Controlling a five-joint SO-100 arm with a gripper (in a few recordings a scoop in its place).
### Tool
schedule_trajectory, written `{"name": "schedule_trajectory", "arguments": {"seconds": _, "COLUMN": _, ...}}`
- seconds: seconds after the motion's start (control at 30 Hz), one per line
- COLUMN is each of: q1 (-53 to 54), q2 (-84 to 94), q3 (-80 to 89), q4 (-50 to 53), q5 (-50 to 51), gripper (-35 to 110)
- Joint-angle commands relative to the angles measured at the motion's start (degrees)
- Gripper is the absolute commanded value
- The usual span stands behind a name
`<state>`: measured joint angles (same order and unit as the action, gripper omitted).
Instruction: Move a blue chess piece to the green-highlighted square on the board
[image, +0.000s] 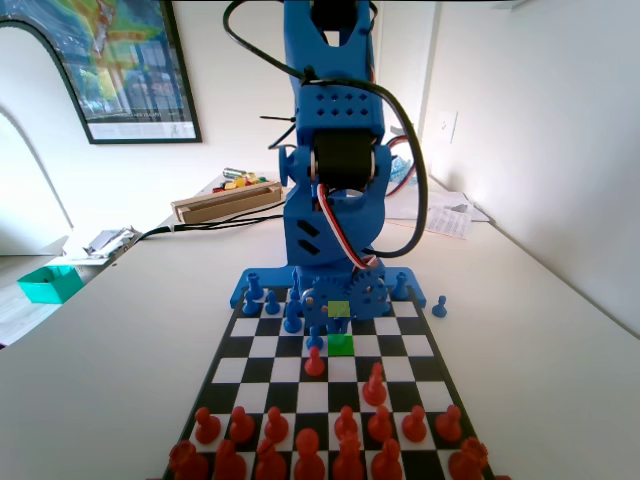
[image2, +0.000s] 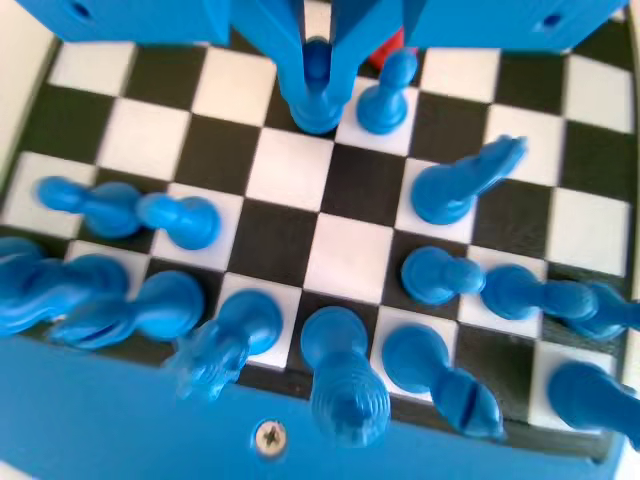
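We see our fingers (image2: 318, 75) down low on the board (image2: 110, 140), pinching a blue pawn (image2: 316, 85) that stands on a black square. Another blue pawn (image2: 385, 95) stands just beside it. In the fixed view, the green square (image: 341, 344) is near the blue arm (image: 330, 150), and a red pawn (image: 314, 362) stands close to it.
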<state>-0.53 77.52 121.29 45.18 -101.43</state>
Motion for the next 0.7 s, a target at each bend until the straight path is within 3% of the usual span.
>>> {"name": "schedule_trajectory", "arguments": {"seconds": 0.0, "q1": -0.2, "q2": 1.1, "q3": -2.5, "q4": 0.4, "q5": -0.1, "gripper": 1}}
{"name": "schedule_trajectory", "arguments": {"seconds": 0.67, "q1": -1.3, "q2": 0.4, "q3": -3.9, "q4": -1.4, "q5": 1.9, "gripper": 1}}
